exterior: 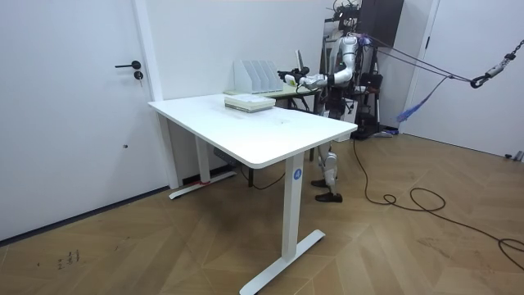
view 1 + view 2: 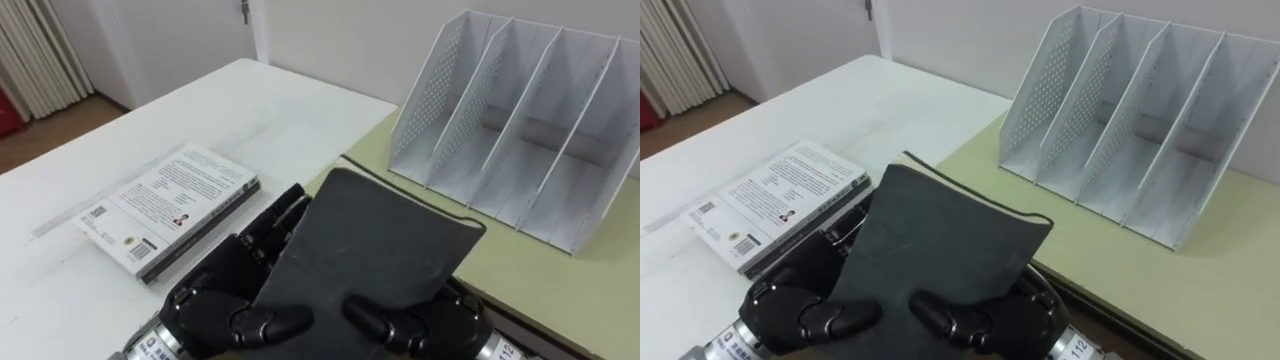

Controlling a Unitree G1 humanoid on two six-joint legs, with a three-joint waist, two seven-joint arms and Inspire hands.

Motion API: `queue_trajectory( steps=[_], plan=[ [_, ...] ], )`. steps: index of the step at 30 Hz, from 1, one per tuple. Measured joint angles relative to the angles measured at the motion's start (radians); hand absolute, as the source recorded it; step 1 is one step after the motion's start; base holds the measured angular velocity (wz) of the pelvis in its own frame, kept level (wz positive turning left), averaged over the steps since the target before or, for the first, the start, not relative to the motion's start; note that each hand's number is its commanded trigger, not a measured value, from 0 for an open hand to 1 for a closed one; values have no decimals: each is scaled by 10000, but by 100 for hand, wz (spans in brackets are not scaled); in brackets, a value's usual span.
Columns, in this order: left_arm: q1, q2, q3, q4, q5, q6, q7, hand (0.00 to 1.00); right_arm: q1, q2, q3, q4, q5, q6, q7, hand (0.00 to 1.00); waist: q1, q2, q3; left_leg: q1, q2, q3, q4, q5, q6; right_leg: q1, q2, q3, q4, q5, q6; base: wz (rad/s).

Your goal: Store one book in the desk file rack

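The dark book is being held up at a tilt at the lower middle of the frame, while the file rack is standing at upper right. Its slots are narrow, so a book not turned upright would likely be striking a divider, or slipping from the grip. The right hand is pinching its near edge: the left hand and right hand are resting thumbs on the cover, the left fingers are opening at the book's left edge, and the right fingers are hiding beneath. A white book is lying at left.

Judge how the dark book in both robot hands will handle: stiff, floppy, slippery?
The dark book is probably stiff: it juts flat beyond the left robot hand and right robot hand. Its wavy far edge suggests a soft cover that may flex. Its matte surface seems unlikely to slip.
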Motion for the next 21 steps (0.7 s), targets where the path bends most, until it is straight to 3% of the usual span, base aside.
queue_trajectory(
  steps=[6, 11, 17, 21],
  plan=[
    [20, -15, 7, 26, 297, -86, 171, 0, 5, -68, -101, -1, -30, -1, -96, 100, 6, -44, 8, 27, -2, 7, -14, 1, 0, 9, -2, 3, -11, -2, 2, 0],
    [186, -17, 55, 615, 748, -242, 437, 0, 3, -210, -687, -5, -104, -3, -318, 100, -61, -153, 30, 124, -10, 15, -28, 1, -1, 73, -13, 5, -5, -59, -3, 1],
    [565, -109, 321, 1691, 2492, -456, 1082, 0, -102, -201, -1945, -42, -1318, -148, -1398, 100, -294, -291, 27, 224, -17, 8, -18, 1, -3, 198, -29, -80, -8, -70, -3, 4],
    [931, -404, 330, 2898, 4045, -822, 1858, 0, -105, -77, -2456, -317, -2673, -311, -2608, 100, -614, -309, 24, 308, -13, 7, -100, 0, -2, 330, -28, -148, -125, -84, 15, 2]
  ],
)
